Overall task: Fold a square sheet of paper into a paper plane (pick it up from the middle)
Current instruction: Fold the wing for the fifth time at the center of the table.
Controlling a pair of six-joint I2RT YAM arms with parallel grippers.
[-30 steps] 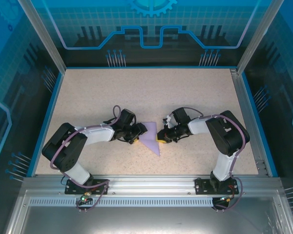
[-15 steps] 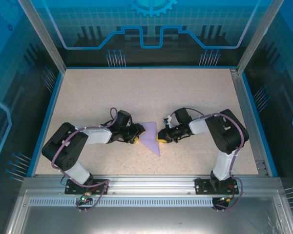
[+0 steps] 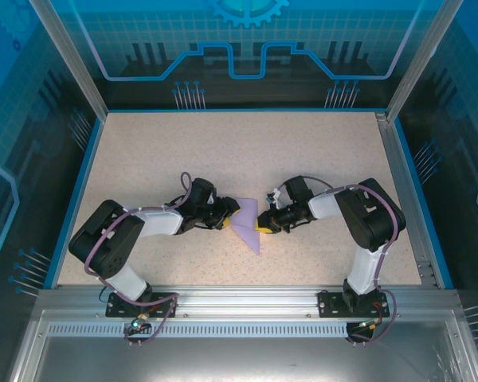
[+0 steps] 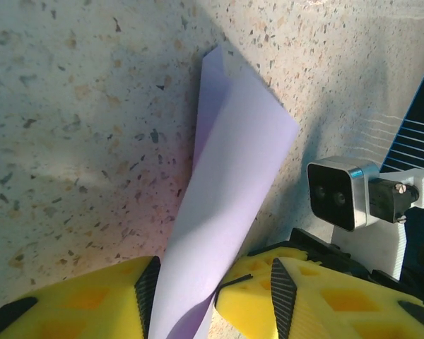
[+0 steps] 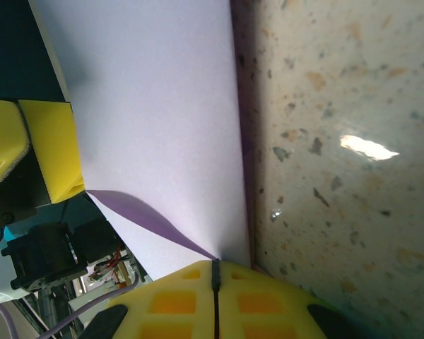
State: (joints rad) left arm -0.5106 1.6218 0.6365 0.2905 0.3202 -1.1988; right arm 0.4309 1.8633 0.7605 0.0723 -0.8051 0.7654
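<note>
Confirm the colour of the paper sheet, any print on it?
The sheet of paper is plain pale lavender-purple, no print; clearest in the right wrist view.

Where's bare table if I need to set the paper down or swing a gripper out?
The far half of the table, beyond the paper up to the back edge, is bare. So is the near strip between the paper and the base rail. The centre is crowded: the left gripper and the right gripper meet at the paper.
</note>
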